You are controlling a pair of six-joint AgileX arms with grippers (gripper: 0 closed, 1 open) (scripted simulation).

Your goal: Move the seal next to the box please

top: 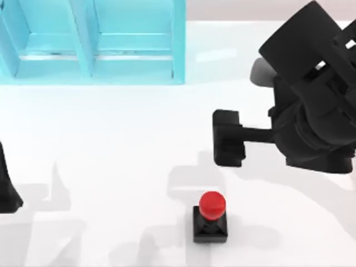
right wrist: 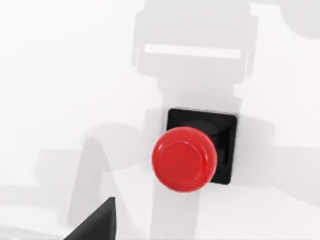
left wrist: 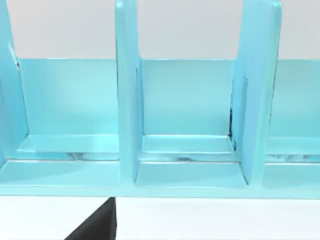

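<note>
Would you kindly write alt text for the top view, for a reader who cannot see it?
A seal with a red knob and square black base stands upright on a white table, near the front edge. The right end effector hangs over the table behind it, not touching it. A light blue box with open compartments sits at the back left.

You've got the seal (top: 211,218) upright on the table (top: 111,167), near the front edge, a bit right of centre, w/ the box (top: 92,41) well apart from it at the back left, its compartments side by side. Right tool (top: 228,138) hangs over the table behind the seal & slightly to its right, not touching it; in the right wrist view the seal (right wrist: 192,152) sits on bare table (right wrist: 60,100). Left arm (top: 8,183) is parked at the left edge, the box (left wrist: 160,125) facing its wrist cam.
</note>
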